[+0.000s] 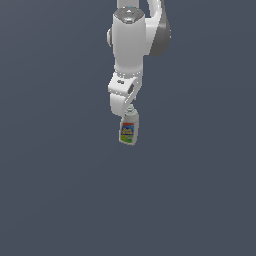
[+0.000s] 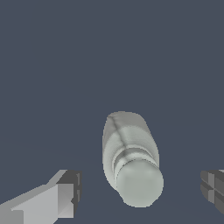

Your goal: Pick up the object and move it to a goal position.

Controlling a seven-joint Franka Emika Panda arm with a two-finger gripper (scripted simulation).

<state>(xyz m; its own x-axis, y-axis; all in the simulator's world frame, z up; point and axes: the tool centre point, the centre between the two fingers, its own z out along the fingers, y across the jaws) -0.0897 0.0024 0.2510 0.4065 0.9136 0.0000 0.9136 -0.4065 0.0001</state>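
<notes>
The claw (image 2: 140, 192) is spread wide, one finger (image 2: 65, 192) on each side of the bottle (image 2: 129, 151), not touching it. Both fingers are cut off at the picture's edges.

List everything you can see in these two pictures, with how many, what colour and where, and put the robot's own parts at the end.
bottle: one, white-grey with a red, blue, yellow and green label, standing on the surface just below the arm; in the wrist view its capped neck sits between the fingers, touching neither.
surface: one, plain dark grey-blue, filling both views.
arm: one, white with grey, reaching down from the exterior view's top.
gripper: one, grey fingers spread wide, open.
</notes>
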